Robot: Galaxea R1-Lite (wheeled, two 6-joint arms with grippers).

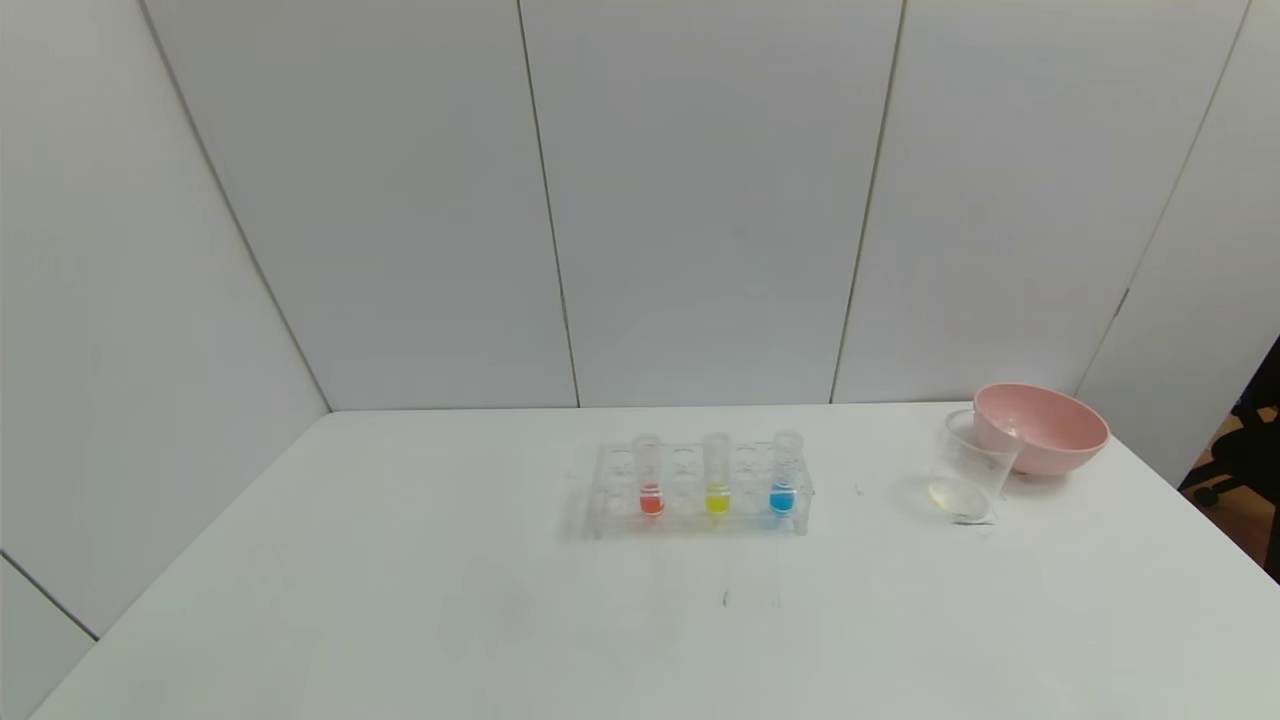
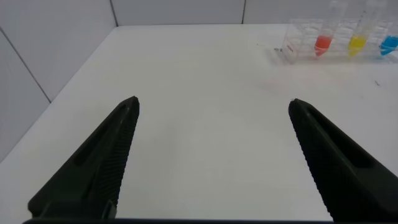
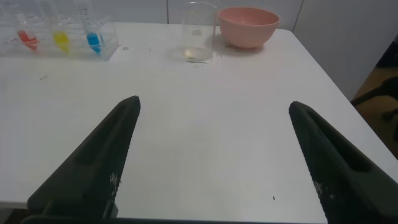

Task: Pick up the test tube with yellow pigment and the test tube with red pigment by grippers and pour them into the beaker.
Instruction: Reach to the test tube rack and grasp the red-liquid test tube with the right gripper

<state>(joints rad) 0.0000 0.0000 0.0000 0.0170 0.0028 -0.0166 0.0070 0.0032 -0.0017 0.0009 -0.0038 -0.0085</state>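
Red tube (image 1: 650, 488), yellow tube (image 1: 716, 485) upright in rack (image 1: 700, 520) beside blue tube (image 1: 783, 484); both tools spread apart, empty.

No text, label, brand, number or sign can be read in any of the three views. The clear rack (image 1: 700, 490), the beaker (image 1: 970, 468), the pink bowl (image 1: 1040, 428) and the white table (image 1: 500, 620) all show plain, unmarked surfaces.
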